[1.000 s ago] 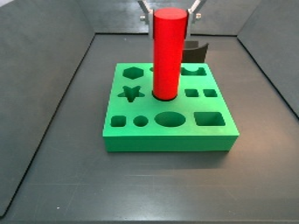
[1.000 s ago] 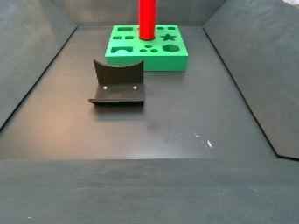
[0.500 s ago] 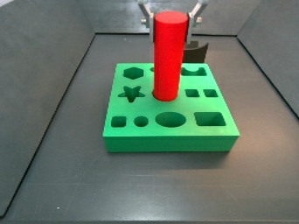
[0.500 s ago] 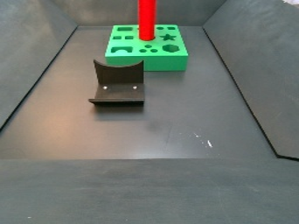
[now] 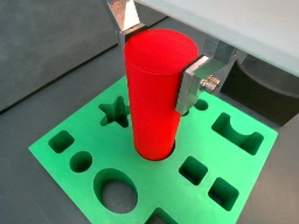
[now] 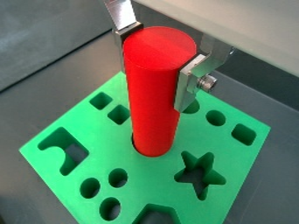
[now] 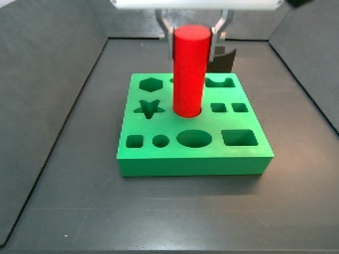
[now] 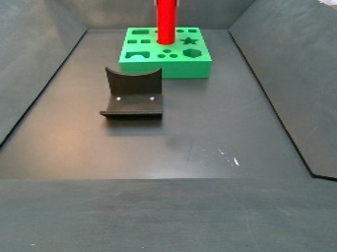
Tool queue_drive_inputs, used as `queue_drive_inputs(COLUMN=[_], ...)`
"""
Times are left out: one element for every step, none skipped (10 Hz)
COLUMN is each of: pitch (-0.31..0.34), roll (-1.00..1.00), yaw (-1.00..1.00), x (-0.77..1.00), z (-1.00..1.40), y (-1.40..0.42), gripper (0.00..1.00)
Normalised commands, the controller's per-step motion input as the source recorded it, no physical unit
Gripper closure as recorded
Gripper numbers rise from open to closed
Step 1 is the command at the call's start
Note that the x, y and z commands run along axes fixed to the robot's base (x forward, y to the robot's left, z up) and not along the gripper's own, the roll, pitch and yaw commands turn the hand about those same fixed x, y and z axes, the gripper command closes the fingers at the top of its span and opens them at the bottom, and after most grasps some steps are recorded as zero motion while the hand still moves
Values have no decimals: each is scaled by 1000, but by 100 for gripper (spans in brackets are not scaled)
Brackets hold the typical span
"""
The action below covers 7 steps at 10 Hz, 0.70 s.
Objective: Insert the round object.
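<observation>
The round object, a tall bright red cylinder (image 7: 189, 69), stands upright with its lower end in a round hole of the green block (image 7: 192, 162). It shows in both wrist views (image 5: 156, 114) (image 6: 155, 105) and at the far end in a side view (image 8: 166, 20). My gripper (image 7: 189, 33) is above the block, shut on the cylinder's upper end, with a silver finger (image 5: 191, 83) pressed on each side (image 6: 190, 83). The green block (image 5: 163, 179) (image 6: 146, 179) (image 8: 198, 69) has several other shaped holes, all empty. In that side view only the tips of the gripper's fingers are in frame.
The dark fixture (image 8: 132, 94) stands on the floor apart from the block, and shows just behind the cylinder in a side view (image 7: 223, 57). Dark sloping walls enclose the floor on both sides.
The gripper and the red cylinder have moved straight down. The cylinder's top sits lower and its lower end sits deeper in the round hole.
</observation>
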Motion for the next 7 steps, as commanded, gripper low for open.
queue_drive_inputs(pitch=[0,0,0,-6,-14,0,0], roll=[0,0,0,0,0,0,0], yaw=[0,0,0,0,0,0,0], x=[6,6,0,0,0,0,0], z=[-280,-257,-283,-326,-314,-263,0], y=[0,0,0,0,0,0,0], gripper=[100,100,100,100,100,100,100])
